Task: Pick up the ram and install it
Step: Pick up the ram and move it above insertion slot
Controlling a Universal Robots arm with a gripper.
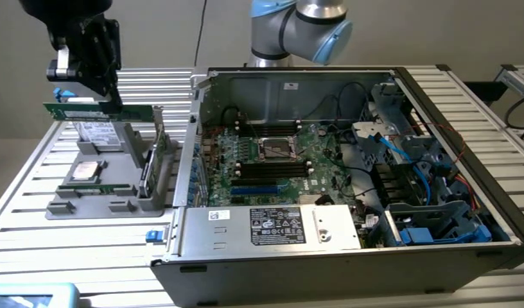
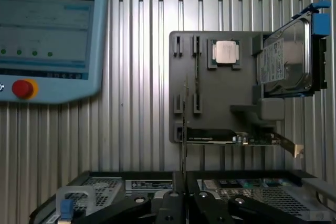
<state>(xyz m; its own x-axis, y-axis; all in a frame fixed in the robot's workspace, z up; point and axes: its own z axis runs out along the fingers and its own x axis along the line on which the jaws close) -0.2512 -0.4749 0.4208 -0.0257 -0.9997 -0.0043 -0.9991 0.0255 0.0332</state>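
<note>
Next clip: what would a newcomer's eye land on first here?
The open computer case takes up the exterior view's middle and right, with its motherboard laid bare. At the exterior view's upper left, the gripper holds the ram in the air over the grey parts tray, where a hard drive and a processor chip sit.

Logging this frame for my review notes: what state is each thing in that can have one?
ram: held above the gray tray, not installed.
gripper: shut on the ram.
computer case: side open, motherboard exposed.
hard drive: resting in the tray.
expansion card: standing on edge in the tray.
pendant screen: lit.
</note>
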